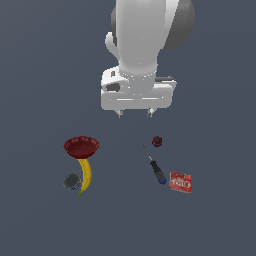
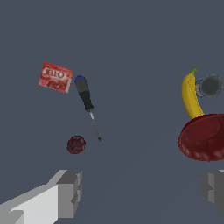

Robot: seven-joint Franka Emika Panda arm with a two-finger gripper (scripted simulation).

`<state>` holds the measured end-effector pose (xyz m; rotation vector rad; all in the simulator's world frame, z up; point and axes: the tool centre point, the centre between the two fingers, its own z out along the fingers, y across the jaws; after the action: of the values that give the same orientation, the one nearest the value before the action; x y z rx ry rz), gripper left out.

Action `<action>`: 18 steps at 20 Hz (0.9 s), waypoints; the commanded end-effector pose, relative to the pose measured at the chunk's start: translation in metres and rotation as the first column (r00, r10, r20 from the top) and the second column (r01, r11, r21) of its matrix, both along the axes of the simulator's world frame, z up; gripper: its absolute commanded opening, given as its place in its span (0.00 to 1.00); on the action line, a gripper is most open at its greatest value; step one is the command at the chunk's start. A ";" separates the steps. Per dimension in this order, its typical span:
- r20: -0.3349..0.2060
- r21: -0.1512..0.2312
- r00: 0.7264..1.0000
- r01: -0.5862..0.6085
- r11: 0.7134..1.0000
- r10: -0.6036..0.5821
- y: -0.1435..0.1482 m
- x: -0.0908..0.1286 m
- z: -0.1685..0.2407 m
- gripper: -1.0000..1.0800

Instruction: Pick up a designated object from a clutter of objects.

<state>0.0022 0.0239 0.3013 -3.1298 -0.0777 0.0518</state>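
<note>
The small flat red box (image 1: 180, 182) with a white label lies on the floor at the exterior view's right, just beside the handle of the black-blue screwdriver (image 1: 155, 166). It also shows in the wrist view (image 2: 55, 77). My gripper (image 1: 135, 114) hangs high above the clutter, open and empty, its fingers (image 2: 69, 192) spread wide. The dark red lump (image 1: 157, 141) lies near the screwdriver's tip. The dark red bowl (image 1: 81, 146), yellow banana (image 1: 85, 175) and grey cup (image 1: 72, 181) sit together at the exterior view's left.
The objects lie on a flat dark grey surface (image 1: 210, 225). In the wrist view the screwdriver (image 2: 86, 103), lump (image 2: 75, 144), bowl (image 2: 204, 138), banana (image 2: 190, 95) and cup (image 2: 210, 85) show too.
</note>
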 end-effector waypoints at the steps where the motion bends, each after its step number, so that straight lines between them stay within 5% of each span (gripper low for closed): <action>1: 0.000 0.000 1.000 0.000 1.000 0.000 0.000 0.000 0.000 0.96; 18: 0.004 0.014 0.997 -0.083 0.996 0.083 0.028 0.002 -0.006 0.96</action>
<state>0.0031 0.0511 0.2965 -3.1108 -0.1926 0.0462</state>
